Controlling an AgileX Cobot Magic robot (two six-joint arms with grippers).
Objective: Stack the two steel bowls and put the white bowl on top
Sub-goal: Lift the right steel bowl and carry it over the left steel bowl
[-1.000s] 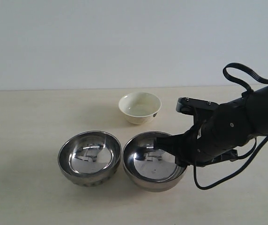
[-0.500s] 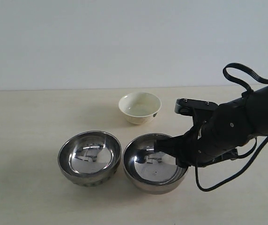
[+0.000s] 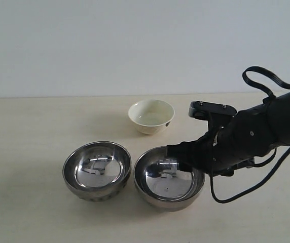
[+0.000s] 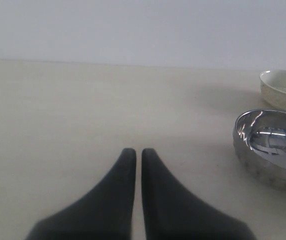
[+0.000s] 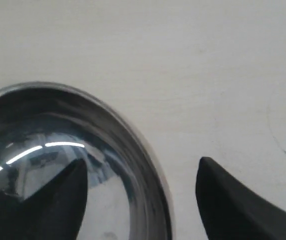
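Right wrist view: the right end effector [image 5: 142,164] is spread wide astride the rim of the nearer steel bowl [image 5: 43,135], one finger inside and one outside over the counter [image 5: 208,65], just opened and no longer clamped. The other steel bowl [image 3: 97,169] sits just beside it, to its left in the exterior view. The white bowl [image 3: 151,115] lies off to one side. The left end effector [image 4: 138,152], nearly closed and empty, is farther away.
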